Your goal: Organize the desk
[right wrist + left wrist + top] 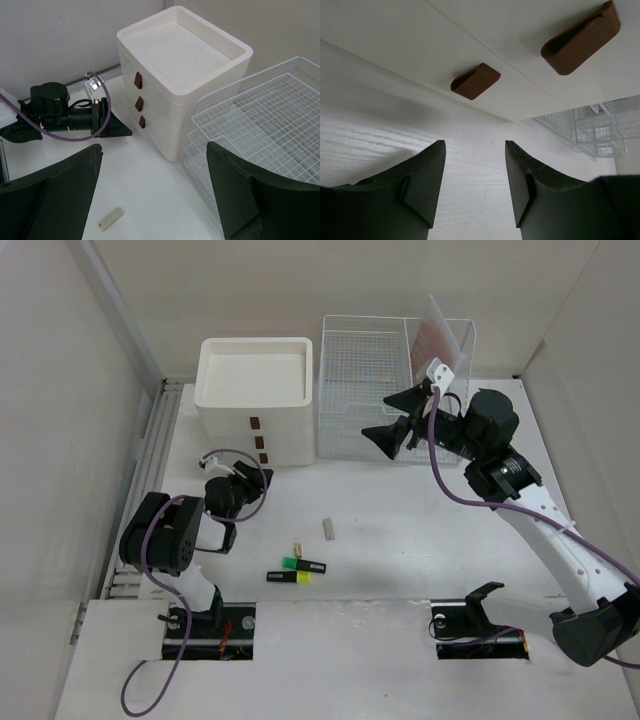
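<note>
White desk point(400, 560) close under L end effector point(474, 150), jaws apart

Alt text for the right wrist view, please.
The right gripper, open and empty, hangs over the matte white desk facing a white three-drawer box with brown handles. The left gripper points toward its drawers; a white wire-mesh tray rack stands beside the box, a small pale flat bar on the desk.
</note>
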